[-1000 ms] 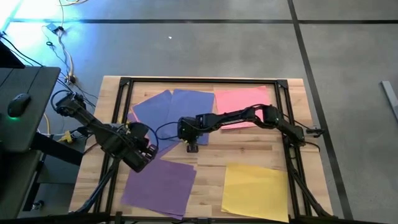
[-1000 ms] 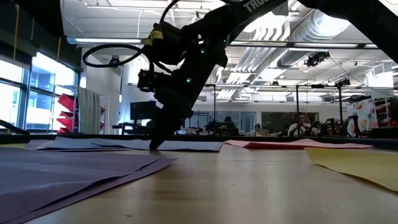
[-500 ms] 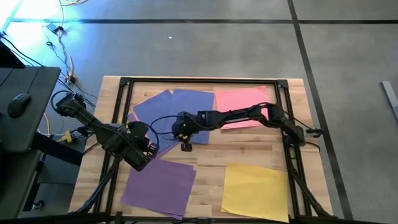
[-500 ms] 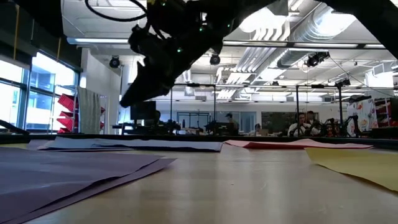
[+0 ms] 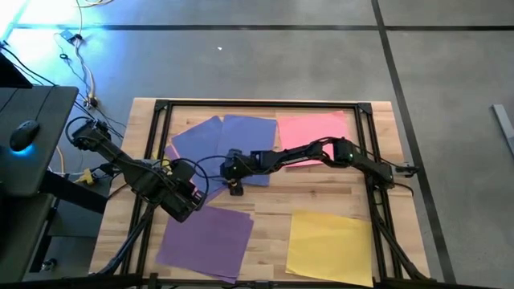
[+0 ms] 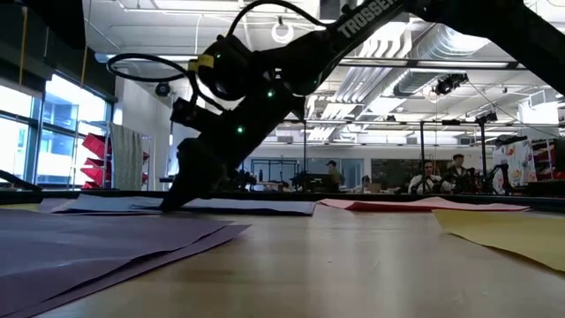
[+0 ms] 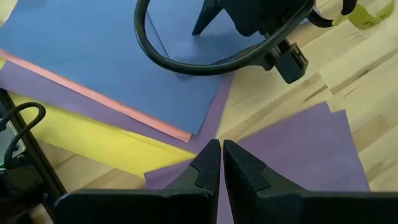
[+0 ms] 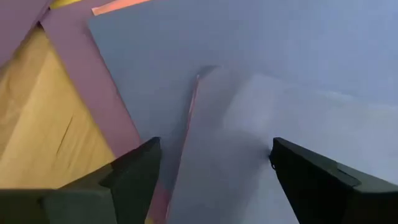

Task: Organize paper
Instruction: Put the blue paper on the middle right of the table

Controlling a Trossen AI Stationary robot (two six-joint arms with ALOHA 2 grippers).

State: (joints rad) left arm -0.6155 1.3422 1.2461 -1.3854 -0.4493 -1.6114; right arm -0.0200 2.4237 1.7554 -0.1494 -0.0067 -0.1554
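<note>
Coloured paper lies flat on the wooden table: two overlapping blue sheets [image 5: 241, 136] at the far left, a pink sheet [image 5: 313, 128] at the far right, a purple sheet [image 5: 205, 237] near left and a yellow sheet [image 5: 329, 245] near right. My right gripper [image 8: 214, 144] is open and reaches across to the blue sheets' near edge [image 6: 265, 208], its fingers slanting down toward the left. My left gripper [image 7: 216, 146] is shut above the purple sheet's far corner [image 7: 292, 149]. Pink, purple and yellow edges [image 7: 93, 134] show from under the blue sheets. My right gripper has its fingertips [image 6: 174, 201] down at the level of the blue sheets, coming slanting from above and from the table's right. I cannot tell whether they touch the paper. My left gripper touches nothing that shows.
A black frame [image 5: 161, 108] runs around the table's edges. The strip of bare wood [image 5: 321, 189] between the far and near sheets is free. A desk with a mouse [image 5: 24, 136] stands off the table's left. People sit in the room behind [image 6: 428, 181].
My right gripper was shut with its tip down at the blue sheet's near edge. It rose, went toward the table's left edge, came down again by the blue sheets, and has opened wide. The sheets lie as before.
</note>
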